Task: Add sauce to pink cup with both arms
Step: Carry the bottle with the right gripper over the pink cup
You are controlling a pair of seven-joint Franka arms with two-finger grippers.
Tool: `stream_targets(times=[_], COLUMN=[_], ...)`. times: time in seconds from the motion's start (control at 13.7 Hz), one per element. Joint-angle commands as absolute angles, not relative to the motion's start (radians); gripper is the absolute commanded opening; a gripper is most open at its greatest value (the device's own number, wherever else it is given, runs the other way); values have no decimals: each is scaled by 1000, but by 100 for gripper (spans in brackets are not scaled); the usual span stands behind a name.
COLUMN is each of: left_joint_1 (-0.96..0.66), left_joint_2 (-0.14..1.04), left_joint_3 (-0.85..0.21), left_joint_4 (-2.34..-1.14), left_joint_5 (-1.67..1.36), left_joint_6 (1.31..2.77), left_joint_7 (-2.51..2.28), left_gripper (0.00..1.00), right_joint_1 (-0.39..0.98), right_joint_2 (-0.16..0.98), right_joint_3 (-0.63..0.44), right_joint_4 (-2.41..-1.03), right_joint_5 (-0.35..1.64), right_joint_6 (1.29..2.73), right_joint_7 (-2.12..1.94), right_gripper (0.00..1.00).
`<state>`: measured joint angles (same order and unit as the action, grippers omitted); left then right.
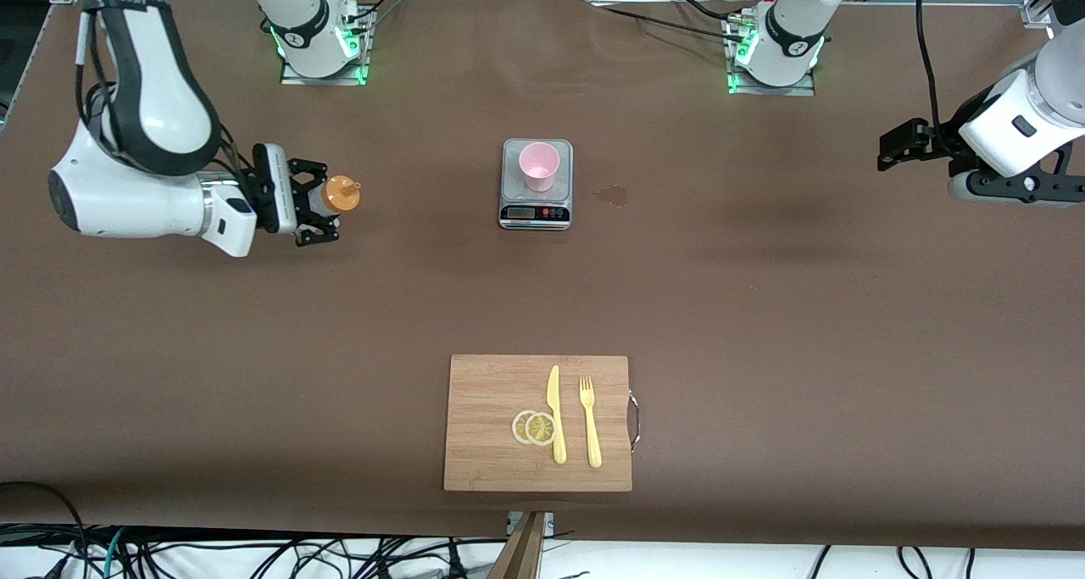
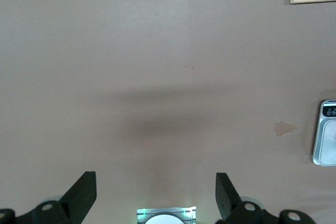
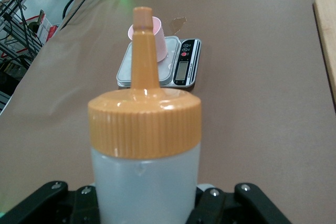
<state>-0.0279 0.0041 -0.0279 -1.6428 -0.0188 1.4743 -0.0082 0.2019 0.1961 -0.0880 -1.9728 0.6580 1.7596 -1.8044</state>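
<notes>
On the surface (image 1: 763, 308), nearest the front camera, one cutting board (image 1: 492, 443) carries one knife (image 1: 556, 414), one fork (image 1: 590, 422) and two lemon slices (image 1: 534, 427). Farther off, one pink cup (image 1: 539, 165) stands on one scale (image 1: 536, 210). The right end effector (image 1: 326, 199) clamps one sauce bottle (image 1: 337, 195) over the right arm's end. The left end effector (image 2: 156, 192) waits, fingers wide, empty.

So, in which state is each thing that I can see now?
Sauce bottle: capped, held by right gripper, nozzle toward the cup.
Pink cup: upright on the scale.
Left gripper: open, empty, waiting above the table.
Cutting board: carries lemon slices, knife, fork.
</notes>
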Motion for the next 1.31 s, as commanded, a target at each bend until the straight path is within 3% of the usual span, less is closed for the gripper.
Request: stream_targets(times=[0.0,0.51,1.24], left_joint_1=[-21,-21,-20], left_joint_2=[8,8,8], left_joint_3=[-29,-29,-29], left_joint_4=[-1623,-1623,-1623], left_joint_5=[-44,-45,-46], left_joint_6=[1457,1457,1457], left_joint_7=[12,12,12], left_gripper=[100,100,100], right_joint_1=[258,431,502], right_joint_2=[138,49,100], right_joint_3=[-92,-81,37], right_joint_4=[-2003,-2052,-2100], right_joint_5=[586,335,327], right_joint_6=[1787,1815,1922], right_joint_7=[-1703,-1387,-1218], right_gripper=[13,13,14])
